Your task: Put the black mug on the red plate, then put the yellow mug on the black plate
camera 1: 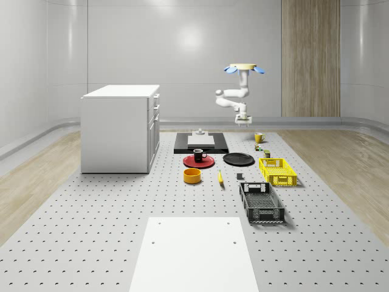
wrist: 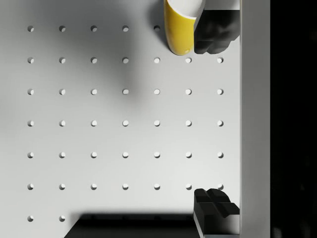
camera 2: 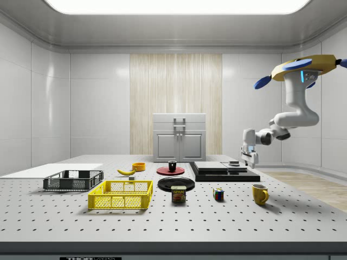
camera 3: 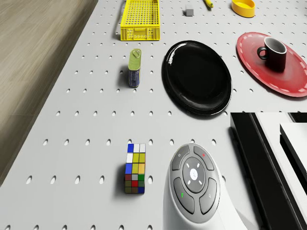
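The black mug (camera 1: 199,155) (camera 2: 172,166) (camera 3: 275,52) stands upright on the red plate (camera 1: 189,162) (camera 2: 162,171) (camera 3: 288,79). Beside that plate lies the bare black plate (camera 1: 238,159) (camera 2: 176,183) (camera 3: 196,76). The yellow mug (camera 1: 259,137) (camera 2: 260,193) (wrist: 179,25) stands on the table toward the whole-scene view's far right. My drone (camera 1: 246,68) (camera 2: 303,67) hovers high over that far end. The gripper (camera 1: 242,120) (camera 2: 249,157) (wrist: 216,119) hangs open in the air above the table, holding nothing. In the wrist view the yellow mug lies just outside one fingertip (wrist: 215,32).
A black platform (camera 1: 200,146) (camera 2: 225,174) with a white block lies close to the gripper. A Rubik's cube (camera 2: 218,194) (camera 3: 135,168) and a can (camera 2: 178,194) (camera 3: 135,68) sit near the black plate. Farther off are a yellow crate (camera 1: 278,171), black crate (camera 1: 261,202), orange bowl (camera 1: 192,175), banana (camera 1: 220,177) and white cabinet (camera 1: 121,128).
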